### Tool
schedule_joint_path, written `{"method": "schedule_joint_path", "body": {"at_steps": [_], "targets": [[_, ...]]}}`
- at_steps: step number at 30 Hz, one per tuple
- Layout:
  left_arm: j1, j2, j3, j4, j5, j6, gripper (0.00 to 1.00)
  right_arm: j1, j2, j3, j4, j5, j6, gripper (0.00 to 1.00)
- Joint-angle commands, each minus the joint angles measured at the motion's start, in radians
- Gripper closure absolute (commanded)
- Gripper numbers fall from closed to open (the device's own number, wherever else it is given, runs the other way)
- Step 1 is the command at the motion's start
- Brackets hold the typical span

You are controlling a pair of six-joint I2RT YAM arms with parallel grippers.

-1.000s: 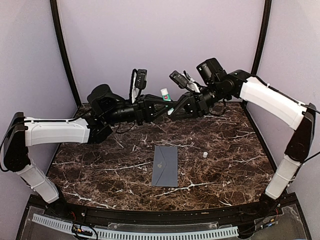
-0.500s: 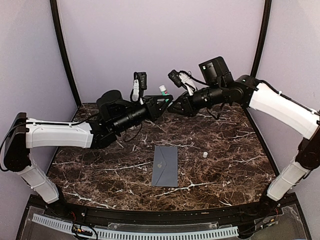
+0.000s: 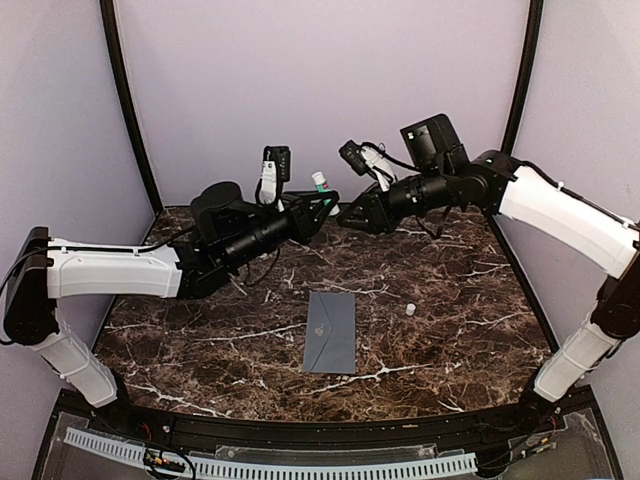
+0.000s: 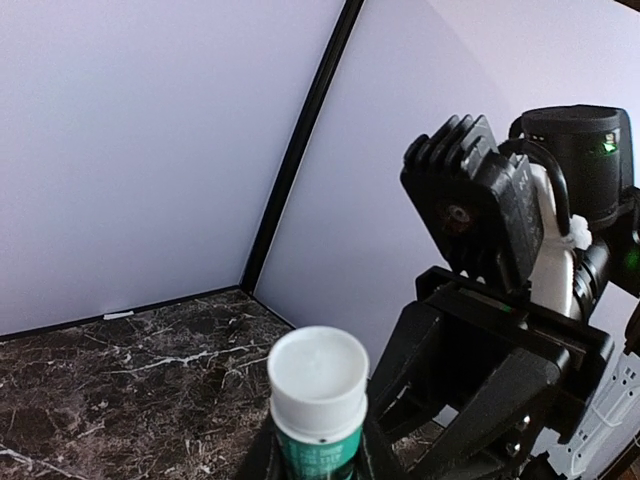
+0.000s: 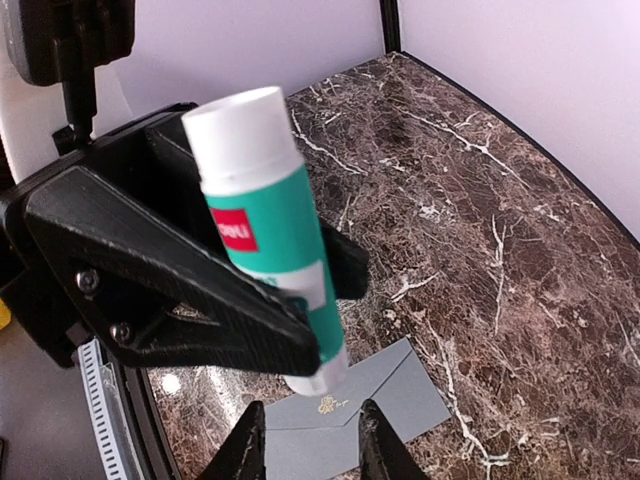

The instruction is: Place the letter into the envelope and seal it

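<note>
The left gripper [image 3: 322, 203] clamps a green glue stick [image 5: 270, 240], its red logo patch reading "deli", high above the flat envelope [image 3: 331, 331] (letter unseen, probably inside), so the right gripper [image 5: 312, 445], its 2 fingers parted and empty, can likely uncap it for sealing.

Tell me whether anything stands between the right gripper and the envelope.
Nothing visible on the table does. The envelope lies flat and uncovered; a small white piece sits apart to its right. The right gripper is up in the air, facing the left gripper, which holds a glue stick.
</note>
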Motion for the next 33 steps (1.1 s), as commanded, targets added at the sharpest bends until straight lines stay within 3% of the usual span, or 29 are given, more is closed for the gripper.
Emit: {"method": "schedule_joint_path", "body": {"at_steps": [1,6,10,16,33], "targets": [[0.024,-0.094,-0.038,0.003,0.156,0.109,1.0,-0.073,-0.051,0.03,-0.067,-0.227,-0.135,0.69],[0.032,-0.135,-0.053,-0.042,0.382,0.274,1.0,-0.173,-0.06,0.086,-0.187,-0.579,-0.315,0.67],[0.032,-0.149,-0.031,-0.134,0.527,0.386,1.0,-0.185,-0.048,0.129,-0.264,-0.686,-0.426,0.63],[0.032,-0.151,-0.002,-0.234,0.583,0.444,1.0,-0.18,-0.013,0.16,-0.257,-0.767,-0.415,0.57],[0.032,-0.114,0.035,-0.286,0.611,0.414,1.0,-0.069,0.116,0.254,-0.272,-0.742,-0.406,0.55]]}}
